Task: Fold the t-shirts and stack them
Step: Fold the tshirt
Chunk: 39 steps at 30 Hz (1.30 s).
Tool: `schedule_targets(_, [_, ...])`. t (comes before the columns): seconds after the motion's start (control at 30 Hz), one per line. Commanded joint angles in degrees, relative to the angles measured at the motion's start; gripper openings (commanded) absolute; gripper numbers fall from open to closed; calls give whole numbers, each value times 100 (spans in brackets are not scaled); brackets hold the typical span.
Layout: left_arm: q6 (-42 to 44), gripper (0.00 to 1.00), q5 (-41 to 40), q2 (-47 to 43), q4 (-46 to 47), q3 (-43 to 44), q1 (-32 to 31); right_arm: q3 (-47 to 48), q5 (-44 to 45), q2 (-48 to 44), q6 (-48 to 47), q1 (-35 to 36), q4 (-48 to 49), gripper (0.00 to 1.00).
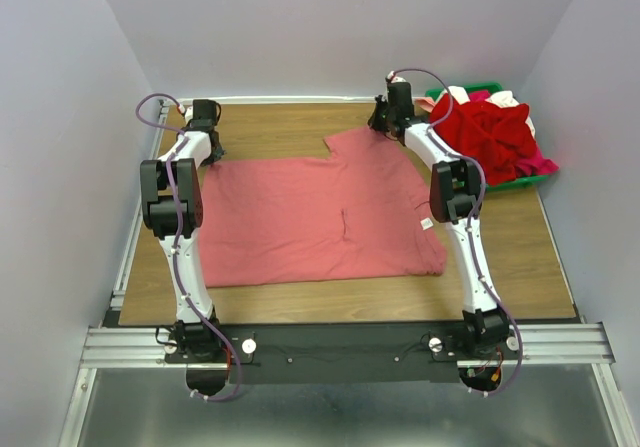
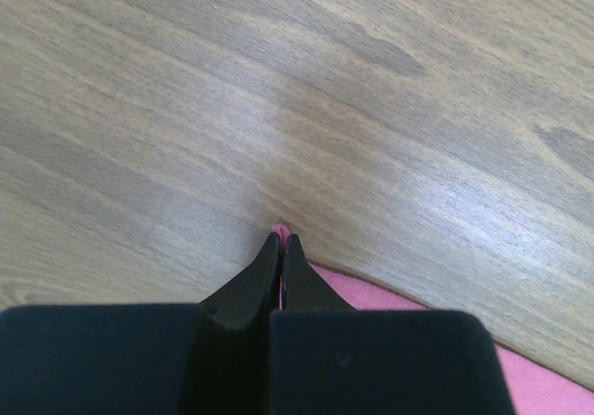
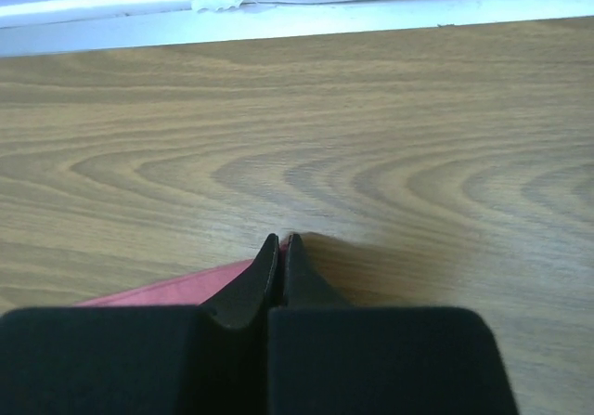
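1. Top external view: shows salmon-pink t-shirt (image 1: 310, 222) spread flat mid-table (image 1: 520, 257), hem toward the left edge, collar toward the right.
2. Left wrist view: finds left gripper (image 2: 281, 239) pinched tight on a sliver of pink cloth at the shirt's far-left corner.
3. Right wrist view: finds right gripper (image 3: 280, 239) clamped narrow on the far sleeve's edge.
4. Records red, magenta and white tees (image 1: 495, 137) heaped in green tray (image 1: 524, 181), far-right corner.

Bare surface (image 1: 520, 267) lay open right of the spread salmon-pink t-shirt (image 1: 300, 217) and along its near hem. The far right corner was blocked by the green tray (image 1: 480, 87) heaped with other t-shirts (image 1: 492, 132), just beside the right arm (image 1: 455, 187). Walls (image 1: 60, 117) closed in three sides.
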Motion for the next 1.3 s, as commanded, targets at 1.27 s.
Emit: schedule_targets(1.27, [-243,0,289,-2768,1206,-2980,-70,-6389,-96,-5464,-165,202,558,1])
